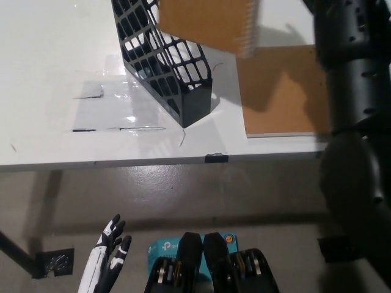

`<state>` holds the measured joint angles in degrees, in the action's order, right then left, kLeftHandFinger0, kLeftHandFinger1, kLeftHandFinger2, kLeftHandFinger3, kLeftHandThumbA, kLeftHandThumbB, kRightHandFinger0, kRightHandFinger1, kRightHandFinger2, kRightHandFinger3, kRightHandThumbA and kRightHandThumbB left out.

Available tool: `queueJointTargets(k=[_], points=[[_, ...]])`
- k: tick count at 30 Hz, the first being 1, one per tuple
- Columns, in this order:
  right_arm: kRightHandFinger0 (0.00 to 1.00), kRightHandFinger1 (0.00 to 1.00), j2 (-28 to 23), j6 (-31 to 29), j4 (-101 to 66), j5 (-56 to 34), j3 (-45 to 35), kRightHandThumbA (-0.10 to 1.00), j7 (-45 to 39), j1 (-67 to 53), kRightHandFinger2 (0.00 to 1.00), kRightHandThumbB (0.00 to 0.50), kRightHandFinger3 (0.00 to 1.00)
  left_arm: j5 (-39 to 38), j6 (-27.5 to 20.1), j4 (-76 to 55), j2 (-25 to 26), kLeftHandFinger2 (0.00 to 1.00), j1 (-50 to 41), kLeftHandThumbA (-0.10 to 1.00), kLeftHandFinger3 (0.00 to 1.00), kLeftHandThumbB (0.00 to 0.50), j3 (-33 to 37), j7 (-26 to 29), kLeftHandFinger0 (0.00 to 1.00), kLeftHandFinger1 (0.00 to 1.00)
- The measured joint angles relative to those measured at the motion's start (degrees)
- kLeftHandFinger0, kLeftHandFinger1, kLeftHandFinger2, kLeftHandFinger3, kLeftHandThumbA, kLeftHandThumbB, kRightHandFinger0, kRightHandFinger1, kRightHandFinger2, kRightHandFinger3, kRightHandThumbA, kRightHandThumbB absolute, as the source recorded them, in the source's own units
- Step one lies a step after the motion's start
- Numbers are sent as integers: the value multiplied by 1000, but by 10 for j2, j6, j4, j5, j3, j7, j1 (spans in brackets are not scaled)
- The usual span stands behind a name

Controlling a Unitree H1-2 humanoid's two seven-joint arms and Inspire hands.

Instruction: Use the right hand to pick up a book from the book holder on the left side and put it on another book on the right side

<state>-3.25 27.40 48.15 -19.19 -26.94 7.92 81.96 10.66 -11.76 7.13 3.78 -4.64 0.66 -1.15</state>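
At your lower left the white left hand (107, 259) hangs below the table edge, over the floor, its fingers spread and holding nothing. Above it the white table (49, 73) carries a patch of clear tape or film (116, 104) near its front, just left of the black lattice book holder (164, 67), which stands tilted with its closed end toward you and no book visible through its grid. Right of the holder's top, the spiral-bound brown notebook (208, 24) is up in the air, clear of the holder, its wire spine on the right edge, and its shadow falls across the second brown notebook (278, 91) lying flat on the table to the right, near the front edge. Further right, your black right arm (354, 91) rises along the picture's edge and runs out of the top; the right hand itself is out of view, so you cannot tell from here how it grips the lifted notebook.
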Motion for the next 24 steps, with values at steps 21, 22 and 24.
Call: queueJointTargets(k=[21,22,24], points=[[0,283,-180,0,39,-142,71,-100,-1,30,738,57,1000,-1,-4,11,0,994,-5,841,1000,61,0,0,994,1000],[0,261,-183,0,44,-150,75,-100,-2,30,718,46,1000,-1,-5,11,0,998,-5,857,1000,66,0,0,994,1000],[0,253,-188,0,54,-167,87,-100,-6,30,725,56,1000,-1,-7,12,0,992,-6,854,1000,48,0,0,976,1000]])
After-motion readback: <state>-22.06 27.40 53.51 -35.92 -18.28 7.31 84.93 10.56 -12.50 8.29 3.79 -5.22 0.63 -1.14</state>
